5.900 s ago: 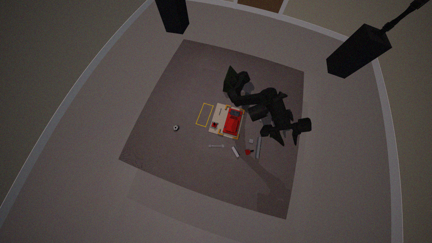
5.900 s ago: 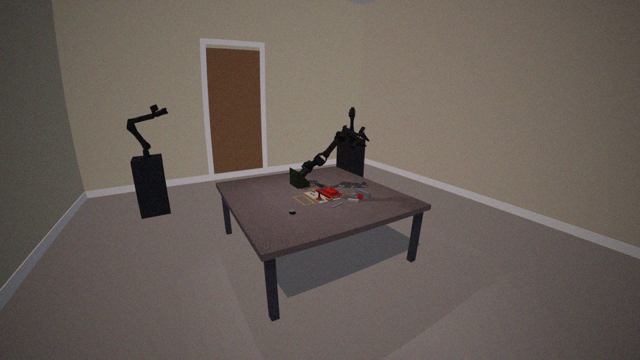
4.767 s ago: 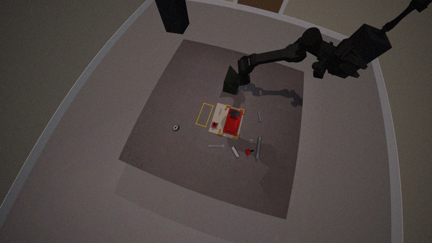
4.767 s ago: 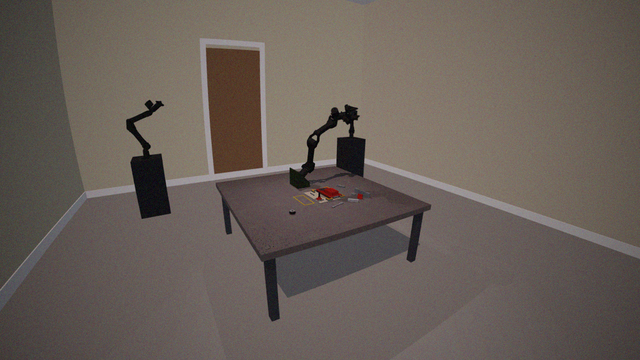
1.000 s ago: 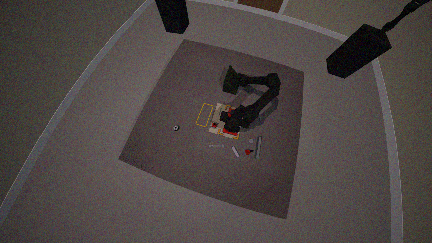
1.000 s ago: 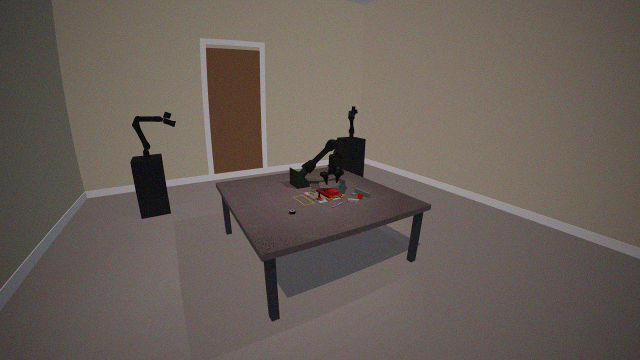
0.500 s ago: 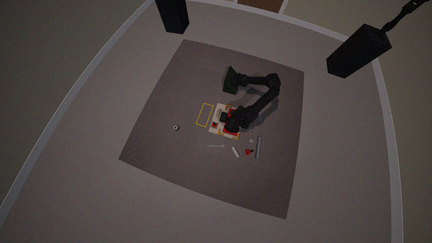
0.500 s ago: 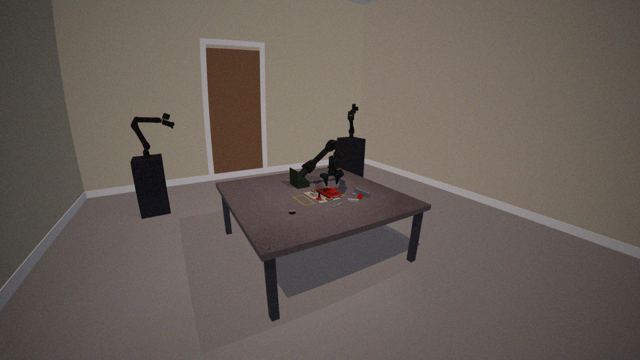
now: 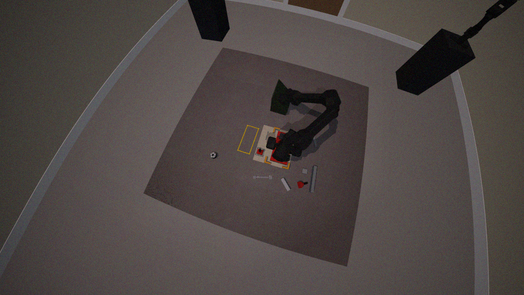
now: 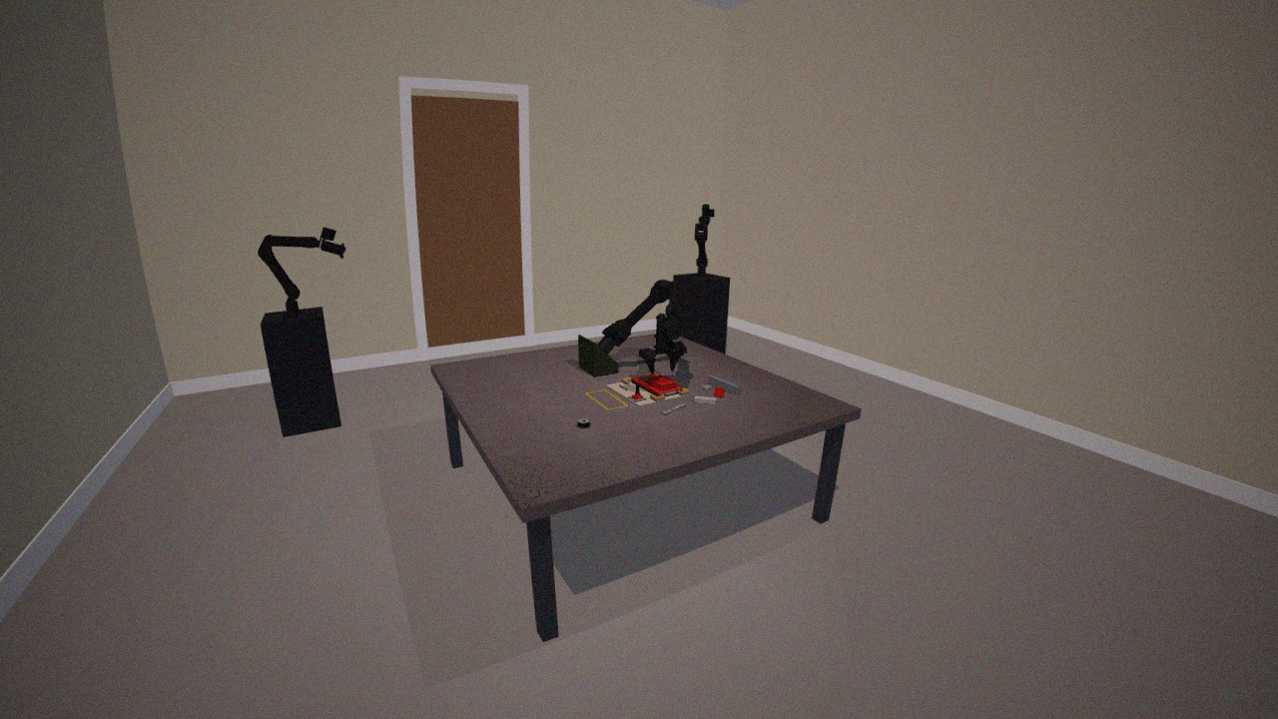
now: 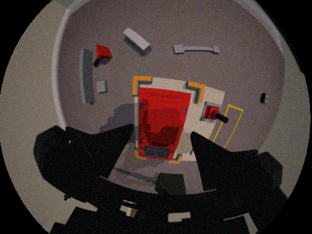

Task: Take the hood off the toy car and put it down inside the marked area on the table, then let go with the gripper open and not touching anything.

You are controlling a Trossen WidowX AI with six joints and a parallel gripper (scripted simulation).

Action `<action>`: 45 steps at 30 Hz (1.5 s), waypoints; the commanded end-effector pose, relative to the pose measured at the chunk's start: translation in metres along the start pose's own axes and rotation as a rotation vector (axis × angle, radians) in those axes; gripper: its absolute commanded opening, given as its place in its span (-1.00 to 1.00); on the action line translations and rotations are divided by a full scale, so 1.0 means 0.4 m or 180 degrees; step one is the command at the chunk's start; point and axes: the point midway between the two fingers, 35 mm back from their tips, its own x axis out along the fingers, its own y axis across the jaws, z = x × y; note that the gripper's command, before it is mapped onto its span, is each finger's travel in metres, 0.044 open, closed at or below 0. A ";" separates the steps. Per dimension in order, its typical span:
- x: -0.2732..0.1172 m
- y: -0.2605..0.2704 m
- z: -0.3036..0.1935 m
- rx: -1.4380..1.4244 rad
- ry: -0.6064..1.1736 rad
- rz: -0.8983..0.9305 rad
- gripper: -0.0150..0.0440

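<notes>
The red toy car [image 9: 272, 157] [image 10: 652, 387] [image 11: 161, 94] sits on a cream board [image 9: 259, 137] [image 11: 214, 94] between orange corner brackets. Its hood [image 11: 162, 107] is the same red; its exact edges are hard to tell. A dark window shows at the end nearer the arm base. My gripper [image 10: 662, 369] [image 11: 162, 130] is open and empty, pointing down above the car, with one fingertip to either side in the wrist view. In the top view the arm hides the fingertips and part of the car. The marked area is a yellow outline [image 9: 242, 137] [image 10: 597, 391] [image 11: 236, 107] beside the board.
A red piece with a black knob [image 9: 259, 150] stands on the board near the outline. Beyond the board lie a long grey bar [image 11: 87, 76], a small cube [image 11: 101, 86], another red piece [image 11: 104, 52], a pale block [image 11: 138, 39] and a thin bar [image 11: 197, 49]. A wheel [image 9: 213, 155] lies apart.
</notes>
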 end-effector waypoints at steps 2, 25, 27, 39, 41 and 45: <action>0.009 0.001 0.000 0.0018 -0.0006 0.0020 1.00; 0.049 0.003 -0.003 0.0018 -0.0006 0.0024 1.00; 0.052 0.003 -0.004 0.0018 -0.0006 0.0024 1.00; 0.068 0.003 -0.006 0.0018 -0.0006 0.0026 1.00; 0.070 0.003 -0.006 0.0018 -0.0006 0.0027 1.00; 0.075 0.003 -0.005 0.0018 -0.0006 0.0027 1.00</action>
